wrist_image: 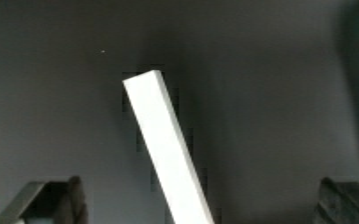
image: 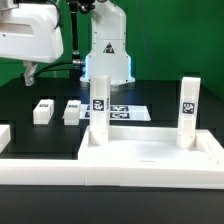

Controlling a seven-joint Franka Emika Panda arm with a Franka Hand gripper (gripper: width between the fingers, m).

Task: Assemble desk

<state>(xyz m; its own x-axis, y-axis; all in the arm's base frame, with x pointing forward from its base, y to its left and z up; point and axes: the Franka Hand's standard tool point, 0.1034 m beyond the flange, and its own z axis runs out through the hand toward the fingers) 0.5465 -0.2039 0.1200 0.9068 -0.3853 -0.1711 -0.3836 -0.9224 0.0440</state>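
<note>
The desk top [image: 150, 152] lies flat and white at the front of the exterior view. Two white square legs stand upright on it, one [image: 99, 108] at its back left corner and one [image: 188, 112] at its back right. Two more tagged legs [image: 43, 111] [image: 72, 111] lie loose on the black table to the exterior view's left. My gripper [image: 30, 72] hangs high over the back left of the table, apart from all of them. In the wrist view the gripper [wrist_image: 194, 205] is open, its dark fingers [wrist_image: 43, 203] wide apart and empty.
Low white border bars [image: 60, 165] frame the desk top at the front. In the wrist view a long narrow white bar [wrist_image: 167, 140] lies slanted on the table far below the fingers. The marker board [image: 128, 111] lies behind the desk top, before the arm's white base [image: 106, 50].
</note>
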